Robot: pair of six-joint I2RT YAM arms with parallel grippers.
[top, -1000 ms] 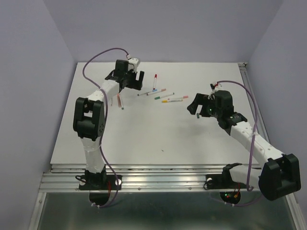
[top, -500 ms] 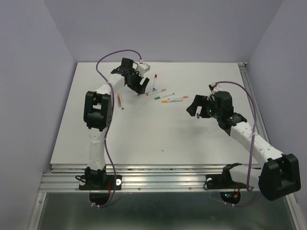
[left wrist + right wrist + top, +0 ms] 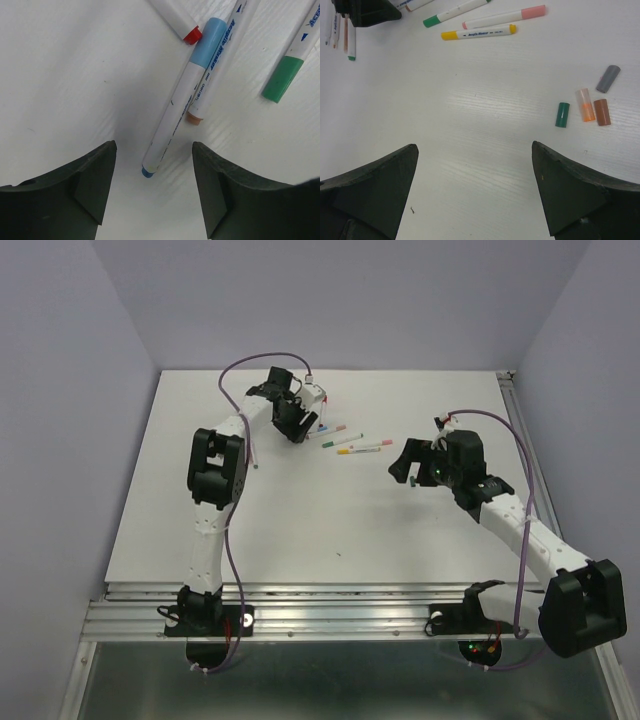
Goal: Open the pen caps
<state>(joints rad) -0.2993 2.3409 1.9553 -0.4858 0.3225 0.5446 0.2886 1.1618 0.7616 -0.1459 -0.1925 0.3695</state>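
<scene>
My left gripper [image 3: 152,187] is open and low over the table, its fingers either side of the blue end of a white pen [image 3: 172,115] with a light blue cap [image 3: 210,40], touching neither. Beside that pen lie a red-tipped pen [image 3: 191,35], an orange-tipped pen [image 3: 196,116] and a green cap [image 3: 282,79] on another pen. In the top view this gripper [image 3: 300,423] is at the left edge of the pen cluster at the back. My right gripper [image 3: 475,190] hangs open and empty over bare table. Loose pen caps lie to its right: green [image 3: 562,114], orange [image 3: 585,105], brown [image 3: 602,112], grey [image 3: 608,78].
Yellow [image 3: 477,33], pink [image 3: 505,17] and green [image 3: 455,12] capped pens lie between the two grippers, also seen as a row of pens [image 3: 355,447] from above. More thin pens [image 3: 342,35] lie at the far left. Purple walls close in the white table [image 3: 300,530].
The left arm swung right and dropped onto the pen cluster, and its jaws narrowed somewhat. The right arm has not moved.
</scene>
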